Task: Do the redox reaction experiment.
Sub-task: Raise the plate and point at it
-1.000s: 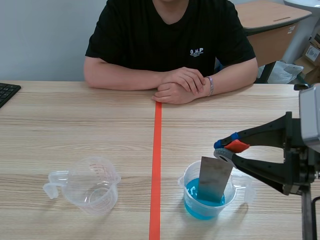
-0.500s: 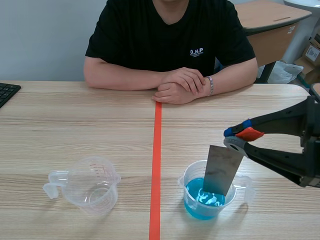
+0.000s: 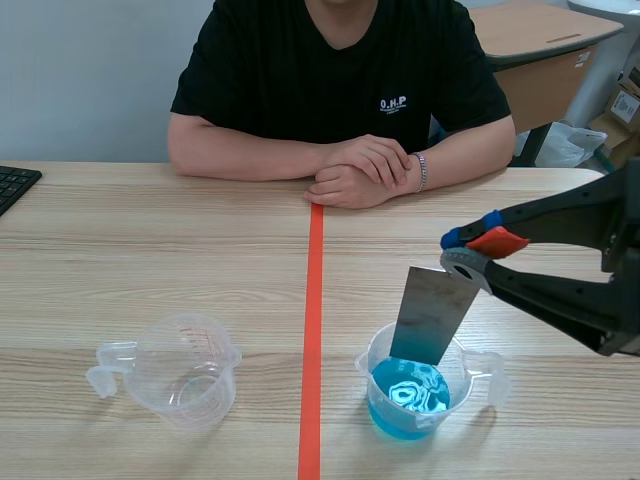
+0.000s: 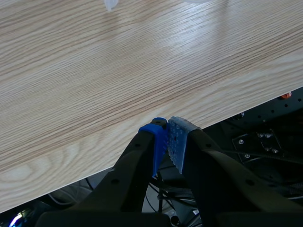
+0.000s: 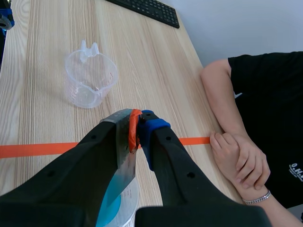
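Note:
A clear beaker (image 3: 385,410) with blue liquid (image 3: 412,388) stands right of the orange line. My right gripper (image 3: 468,255) is shut on the top edge of a grey metal sheet (image 3: 430,315). The sheet hangs tilted over the beaker's mouth, its lower edge just above the liquid. In the right wrist view the sheet (image 5: 124,161) is pinched in the gripper (image 5: 137,127), with the blue liquid (image 5: 111,203) below. An empty clear beaker (image 3: 185,370) stands left of the line. My left gripper (image 4: 166,130) is shut on nothing over the table's near edge.
A person sits across the table with folded hands (image 3: 360,170) resting near the far end of the orange line. A black keyboard (image 3: 12,185) lies at the far left edge. The empty beaker (image 5: 90,78) shows ahead of my right gripper.
My right gripper has risen, lifting the metal sheet out of the blue liquid. The liquid now swirls. The empty beaker and the person have not moved.

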